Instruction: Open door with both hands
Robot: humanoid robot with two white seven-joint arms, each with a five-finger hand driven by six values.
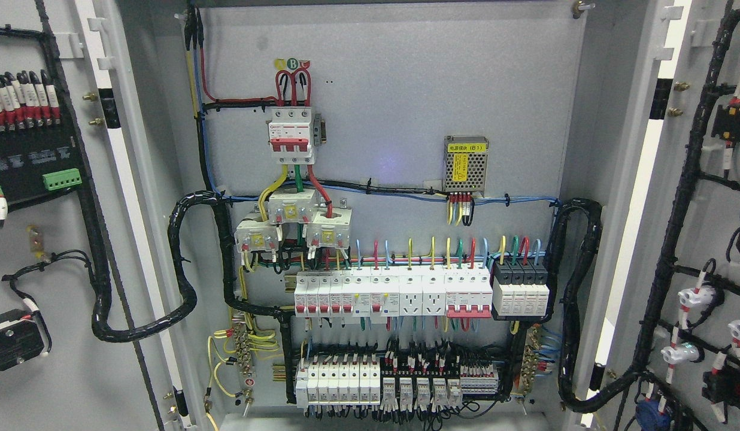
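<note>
Neither hand is in sight, so their state is unknowable; left door and right door flank the backplate, and swinging back could snag cable looms.

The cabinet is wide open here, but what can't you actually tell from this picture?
- Robot's hands: out of the head view.
- Left door and right door: outer parts cut off by the picture's edges.
- Print on the breakers: too small.

Doorway: left door and right door both swung wide.
Upper back panel: main breaker and power supply.
Lower half: crowded by breaker row and terminal blocks.
Side gaps: black cable looms hang across.
</note>
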